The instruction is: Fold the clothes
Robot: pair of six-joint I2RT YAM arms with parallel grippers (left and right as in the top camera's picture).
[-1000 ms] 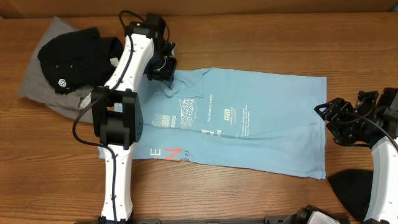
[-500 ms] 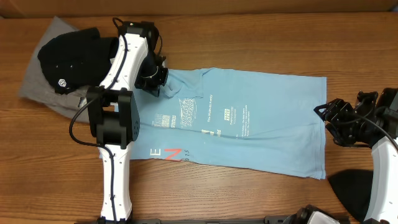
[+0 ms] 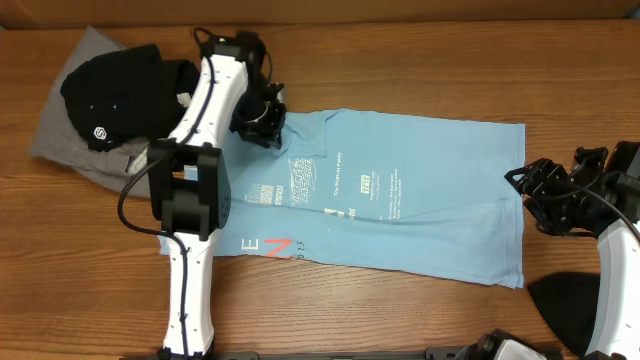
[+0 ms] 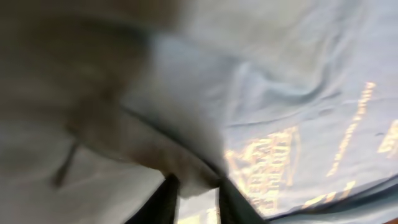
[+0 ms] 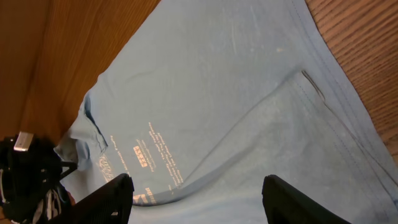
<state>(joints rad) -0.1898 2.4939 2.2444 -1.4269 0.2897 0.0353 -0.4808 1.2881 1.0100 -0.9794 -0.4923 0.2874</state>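
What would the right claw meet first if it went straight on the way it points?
The light blue tee: the open right claw points at its near edge, though its height above the cloth is unclear.

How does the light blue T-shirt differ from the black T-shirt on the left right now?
The light blue T-shirt lies spread flat mid-table; the black T-shirt is bunched in a heap on a grey garment. The blue one carries several white prints; the black one shows one small white logo. The left gripper is at the blue shirt's collar end, not on the black one. Both are soft cloth.
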